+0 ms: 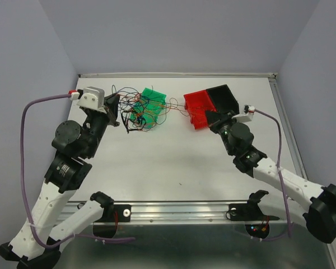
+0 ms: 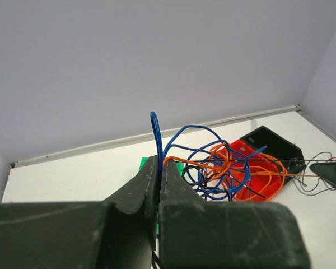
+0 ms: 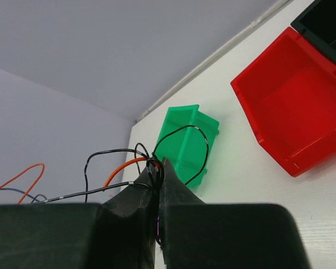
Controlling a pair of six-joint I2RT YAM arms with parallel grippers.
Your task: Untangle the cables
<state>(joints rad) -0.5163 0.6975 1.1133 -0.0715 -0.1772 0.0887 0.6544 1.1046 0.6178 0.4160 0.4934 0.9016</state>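
The cables (image 1: 141, 111) form a curly tangle of blue, orange and black wires over the green bin (image 1: 155, 102). My left gripper (image 1: 120, 112) is at the tangle's left side. In the left wrist view this gripper (image 2: 158, 162) is shut on a blue wire (image 2: 155, 131) that loops up out of the jaws, with the rest of the tangle (image 2: 229, 168) beyond it. My right gripper (image 1: 213, 116) hovers by the red bin (image 1: 198, 107). Seen from the right wrist, it (image 3: 158, 165) is shut on black and orange wires (image 3: 129, 165), and thin strands (image 1: 176, 107) stretch from it to the tangle.
A black bin (image 1: 224, 97) adjoins the red bin on its right. From the right wrist the green bin (image 3: 187, 140), red bin (image 3: 294, 112) and black bin (image 3: 325, 28) all lie on the white table. The back wall and the raised table edge (image 1: 179, 74) are close behind.
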